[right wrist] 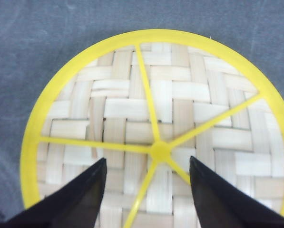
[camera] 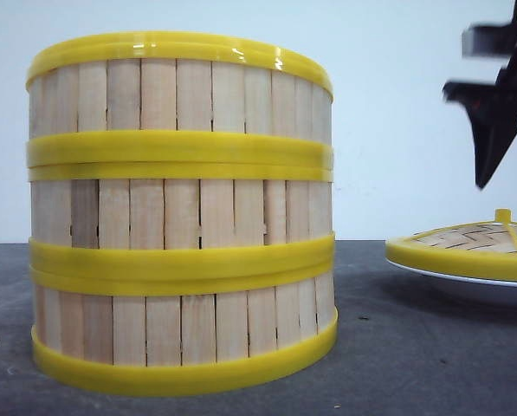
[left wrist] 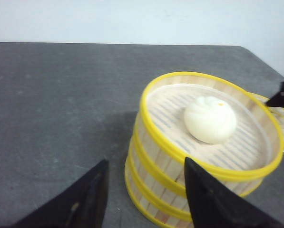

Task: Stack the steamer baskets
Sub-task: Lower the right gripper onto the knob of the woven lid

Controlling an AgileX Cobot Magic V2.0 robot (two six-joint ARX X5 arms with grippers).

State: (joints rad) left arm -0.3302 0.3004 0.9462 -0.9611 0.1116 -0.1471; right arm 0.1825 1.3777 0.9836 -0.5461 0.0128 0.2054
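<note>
Three steamer baskets (camera: 180, 217) stand stacked on the grey table (camera: 414, 364), filling the front view from 9 to 12 o'clock. Left gripper (left wrist: 144, 190), jaws wide and empty, hovers beside the stack; a white bun (left wrist: 210, 119) lies in the top basket. Right gripper (right wrist: 146, 190), also wide and empty, hangs above the woven lid (right wrist: 161, 118), resting on a white plate (camera: 474, 286) at 3 o'clock. Bare tabletop separates stack and plate.

Baskets: three round steamer baskets (camera: 180, 217) showing pale matt wooden slats, glossy yellow plastic rims
Lid: flat woven bamboo-look lid (right wrist: 156, 128) wearing smooth yellow plastic ribs
Table: dark grey table (left wrist: 56, 104) looking matt
</note>
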